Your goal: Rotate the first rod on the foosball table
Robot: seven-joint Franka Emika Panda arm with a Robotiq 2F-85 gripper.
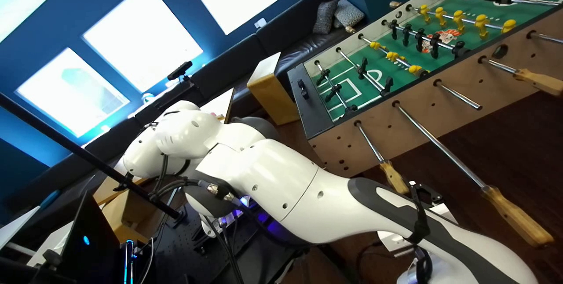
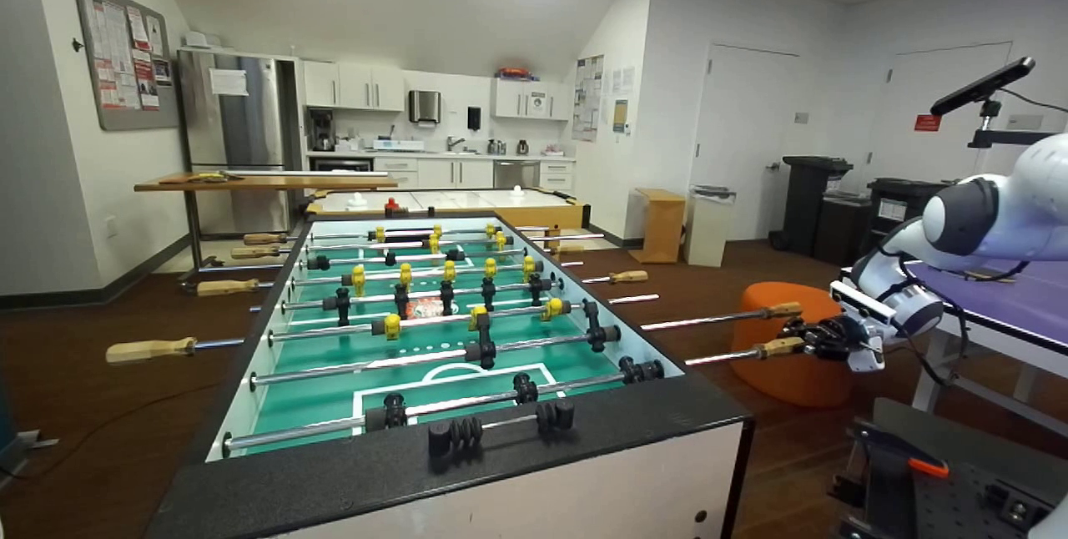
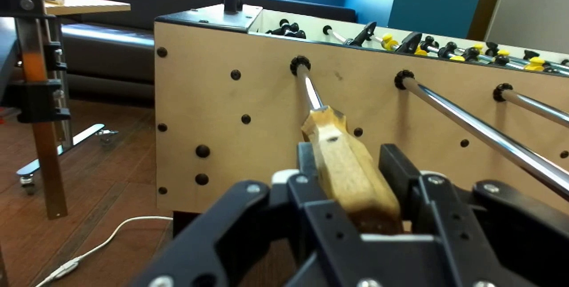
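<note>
The first rod, thin silver metal with a tan wooden handle, sticks out of the brown side wall of the foosball table in the wrist view. The handle also shows in both exterior views. My gripper is at the handle, one finger on each side. The left finger is right by the handle; I cannot tell if it touches. In an exterior view the gripper is at the handle's outer end. Dark figures sit on this rod over the green playfield.
A longer steel rod with a tan handle runs beside the first rod. A shorter bare rod follows. An orange round seat stands behind the gripper. A white cable lies on the floor.
</note>
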